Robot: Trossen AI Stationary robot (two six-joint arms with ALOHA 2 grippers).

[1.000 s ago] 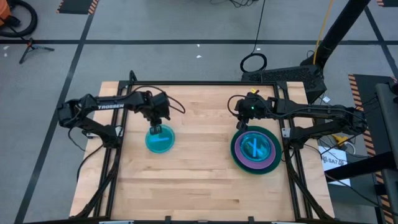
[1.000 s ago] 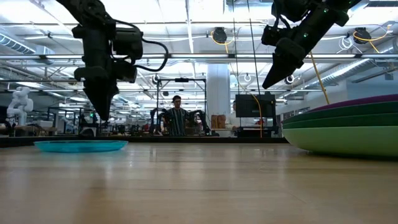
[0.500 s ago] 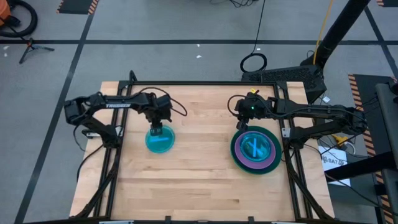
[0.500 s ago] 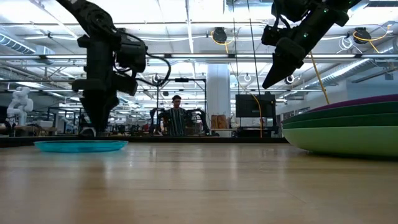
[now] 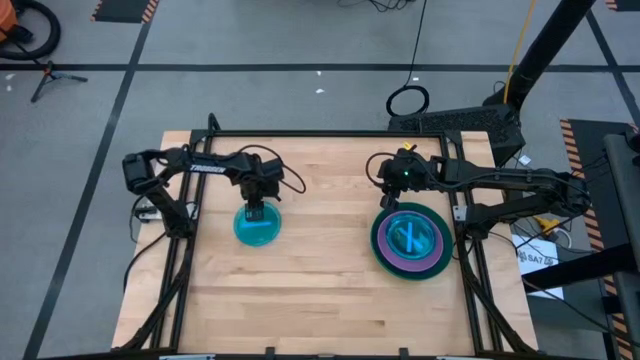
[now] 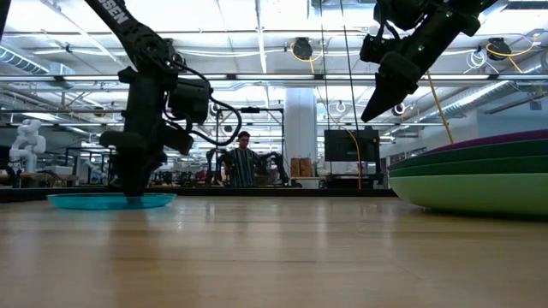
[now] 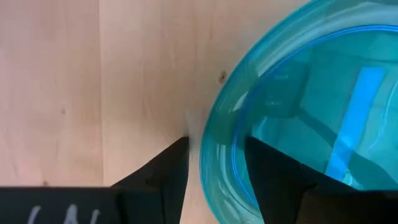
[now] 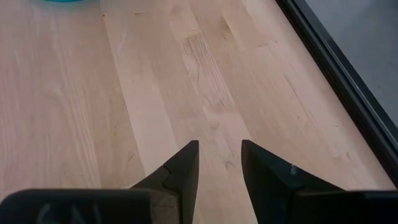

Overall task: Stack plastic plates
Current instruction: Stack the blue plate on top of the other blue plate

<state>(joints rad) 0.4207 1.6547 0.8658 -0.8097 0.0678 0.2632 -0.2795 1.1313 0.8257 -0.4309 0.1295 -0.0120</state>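
Reaching lower than a second ago, the left gripper (image 5: 256, 212) now has its dark fingers (image 7: 163, 174) parted and straddling the rim of a lone cyan plate (image 5: 257, 226), one finger outside on the wood, the other over the dish; nothing is clamped yet. That plate is round, shallow, glossy translucent plastic, lying flat on the left half of the pale wood-grain table (image 5: 320, 290). The right gripper (image 5: 392, 196) has not moved: it hangs in the air above the far edge of the stack of plates (image 5: 411, 241) on the table's right side, fingers slightly apart and empty. The stack shows green rims, a purple plate, and a cyan plate on top.
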